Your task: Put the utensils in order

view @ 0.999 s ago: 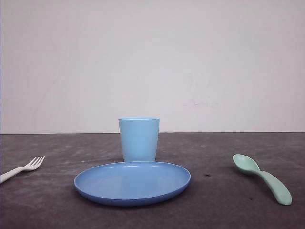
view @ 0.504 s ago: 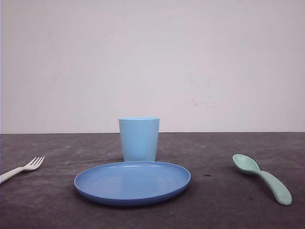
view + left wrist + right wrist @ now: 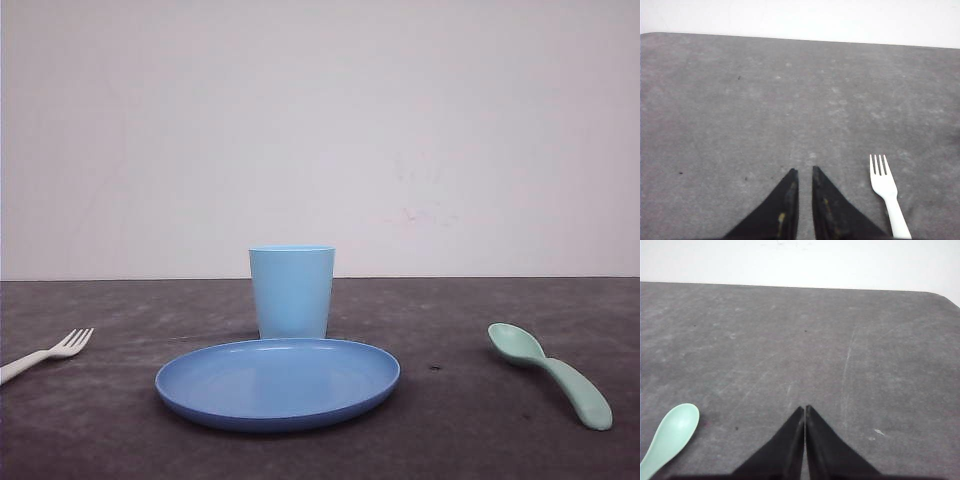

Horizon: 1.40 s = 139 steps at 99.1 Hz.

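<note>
- Counts for you: one fork [image 3: 48,353], one spoon [image 3: 551,372], one cup [image 3: 291,291], one plate [image 3: 277,381], two grippers.
- Fork: white, four tines. In your front view it lies at the table's [image 3: 470,440] far left edge, tines pointing toward the middle, well apart from the plate. Handle end is cut off by the picture edge.
- Left wrist view: fork [image 3: 887,193] lies just beside your left gripper [image 3: 803,172], not touching it, tines pointing away from the camera. Handle runs out of the picture, so you can't see its end.
- Spoon: mint green, chunky handle. Front view puts it on the right of the table, bowl toward the plate, handle angling toward the camera, well apart from the plate.
- Right wrist view: only the spoon's bowl [image 3: 671,431] and the start of the handle show near your right gripper [image 3: 804,410]; the rest is cut off. No contact with the fingers.
- Cup: light blue, upright, behind the plate; its base is hidden by the plate rim.
- Plate: round, blue, centre of the table.
- Left gripper: fingers nearly together, thin gap between the tips, holding nothing.
- Right gripper: fingertips pressed together, holding nothing.
- Both grippers' bodies are cut off; you see only the dark fingers.
- Small dark speck on the table between plate and spoon, too small to tell what it is.
</note>
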Each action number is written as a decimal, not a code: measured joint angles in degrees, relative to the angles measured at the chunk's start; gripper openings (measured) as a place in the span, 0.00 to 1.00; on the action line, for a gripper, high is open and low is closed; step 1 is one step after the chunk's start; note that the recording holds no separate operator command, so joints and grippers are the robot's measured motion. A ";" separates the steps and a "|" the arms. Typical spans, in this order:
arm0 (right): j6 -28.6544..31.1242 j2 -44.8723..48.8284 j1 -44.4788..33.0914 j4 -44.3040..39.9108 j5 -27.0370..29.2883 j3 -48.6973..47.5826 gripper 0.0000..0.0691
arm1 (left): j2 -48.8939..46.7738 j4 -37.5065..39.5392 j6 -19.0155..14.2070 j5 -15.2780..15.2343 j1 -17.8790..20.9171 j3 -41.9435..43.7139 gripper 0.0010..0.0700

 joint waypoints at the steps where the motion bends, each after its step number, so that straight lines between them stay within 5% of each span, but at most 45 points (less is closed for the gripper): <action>1: 0.00 0.00 0.00 0.00 0.00 0.00 0.00 | 0.00 0.00 0.00 0.00 0.00 0.02 0.02; 39: 0.83 0.00 0.00 -0.13 -0.48 0.00 0.00 | 0.00 0.00 -0.09 0.00 0.00 0.02 0.02; 60: 3.52 0.00 0.00 1.20 -0.68 0.00 0.00 | 0.00 1.07 -5.90 0.31 0.00 -0.31 0.02; 84: 11.93 0.04 0.00 2.47 -7.45 6.40 0.00 | 0.02 10.69 -13.90 10.69 0.00 1.03 0.02; 97: 14.93 0.57 0.00 0.22 -8.20 15.28 0.00 | 0.20 11.52 -17.84 12.87 0.00 7.63 0.02; 121: 15.17 8.55 0.00 -12.11 -8.20 33.22 0.00 | 6.23 -0.33 -18.23 15.19 0.00 24.06 0.02; 139: 12.55 18.23 0.00 -23.39 -9.38 44.35 0.00 | 15.67 -14.97 -13.14 15.28 0.00 37.51 0.02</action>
